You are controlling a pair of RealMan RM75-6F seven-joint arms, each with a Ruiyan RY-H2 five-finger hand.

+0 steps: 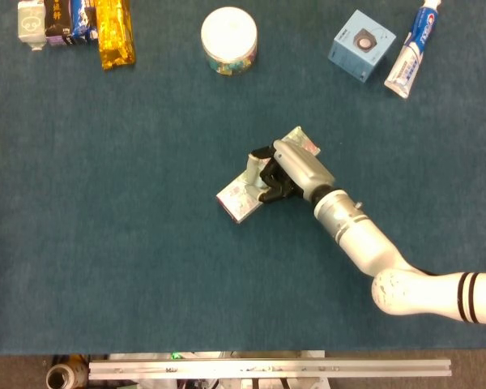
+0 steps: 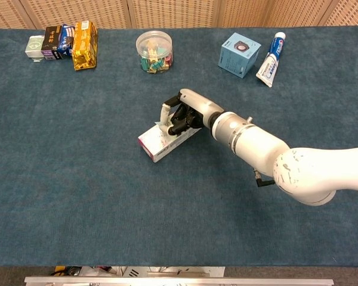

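Right hand: the right hand (image 1: 287,168) lay over the middle of a long box (image 1: 245,194), thumb and fingertips close together on its top face, not clamped around it.
Box: the long box (image 2: 161,142) sat near the middle of the table (image 1: 105,243), its long axis slanted, the near end resting on the blue cloth and the far end showing beyond the hand in the head view. Its end face showed a pink edge in the chest view.
Right arm: the white arm (image 2: 268,161) reached in from the right side, low over the cloth.
Left hand: neither view showed it.
Far edge, left: a row of small packets (image 1: 57,18) stood side by side, with a gold packet (image 1: 113,32) just beside them at the right end.
Far edge, middle: a round clear jar (image 2: 154,51) with a white lid held coloured bits, well apart from the box.
Far edge, right: a light blue carton (image 1: 361,45) sat tilted, with a toothpaste tube (image 1: 411,50) just beside it.
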